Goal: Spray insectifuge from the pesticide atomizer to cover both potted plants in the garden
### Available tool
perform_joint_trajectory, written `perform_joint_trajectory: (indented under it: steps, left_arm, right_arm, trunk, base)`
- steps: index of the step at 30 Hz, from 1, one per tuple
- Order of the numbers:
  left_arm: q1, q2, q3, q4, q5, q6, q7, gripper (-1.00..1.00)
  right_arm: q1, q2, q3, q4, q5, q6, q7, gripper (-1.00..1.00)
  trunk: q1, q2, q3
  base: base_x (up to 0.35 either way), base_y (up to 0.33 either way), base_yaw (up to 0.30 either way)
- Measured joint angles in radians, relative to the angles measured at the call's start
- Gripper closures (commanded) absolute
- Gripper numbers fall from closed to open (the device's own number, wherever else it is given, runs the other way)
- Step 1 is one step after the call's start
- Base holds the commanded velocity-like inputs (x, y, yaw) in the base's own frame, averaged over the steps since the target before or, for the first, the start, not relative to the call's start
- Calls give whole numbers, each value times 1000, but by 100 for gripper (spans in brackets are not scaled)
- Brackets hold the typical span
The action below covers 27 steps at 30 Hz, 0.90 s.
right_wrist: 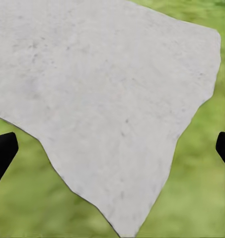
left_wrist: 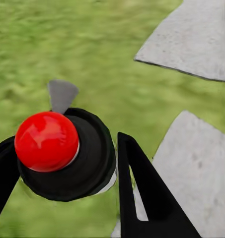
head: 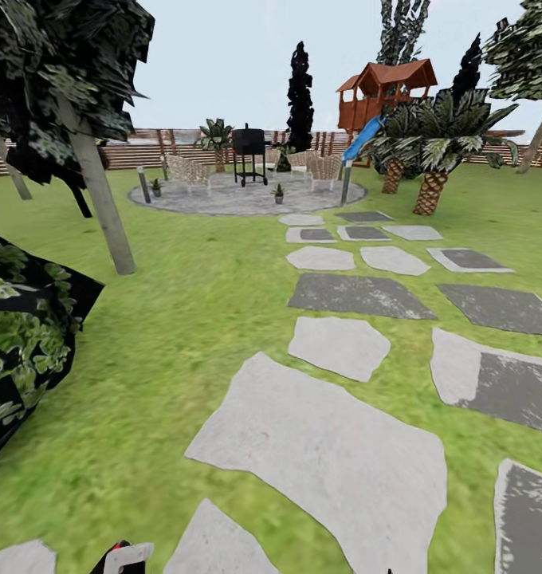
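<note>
No readable writing anywhere. Two potted plants stood on round stone patio [head: 223, 206]: one [head: 278, 193] near front edge, other [head: 155, 188] by left edge (each in tiny grey pot). Lawn [head: 183, 319] and stepping stones [head: 335, 458] lay ahead. Left gripper [left_wrist: 62, 168] spread around red-knobbed black disc [left_wrist: 67, 158]. Right gripper [right_wrist: 112, 148] gaped wide, empty, over pale slab [right_wrist: 102, 99].

The head camera looks forward and slightly down along a stepping-stone path [head: 327, 454] towards a far round patio [head: 247, 199]. Both wrist cameras look down from close above the lawn [left_wrist: 52, 44] and grey slabs [right_wrist: 102, 99], ground shared with the head view's foreground.
</note>
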Motion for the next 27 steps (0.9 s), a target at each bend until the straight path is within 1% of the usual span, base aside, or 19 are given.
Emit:
perform_joint_trajectory:
  steps: [3,6,27]
  left_arm:
    - [0,0,-1,1,1,0,0,100]
    - [0,0,0,1,5,0,0,100]
    - [0,0,3,-1,10,-1,1,100]
  right_arm:
    - [0,0,0,0,0,0,0,-100]
    - [0,0,-1,1,-1,0,0,-100]
    - [0,-1,-1,1,-1,-2,-3,-100]
  trunk:
    - [0,0,0]
    - [0,0,0]
    - [0,0,0]
  base:
    - [290,-195,-214]
    - [293,-182,-74]
    - [296,-175,-3]
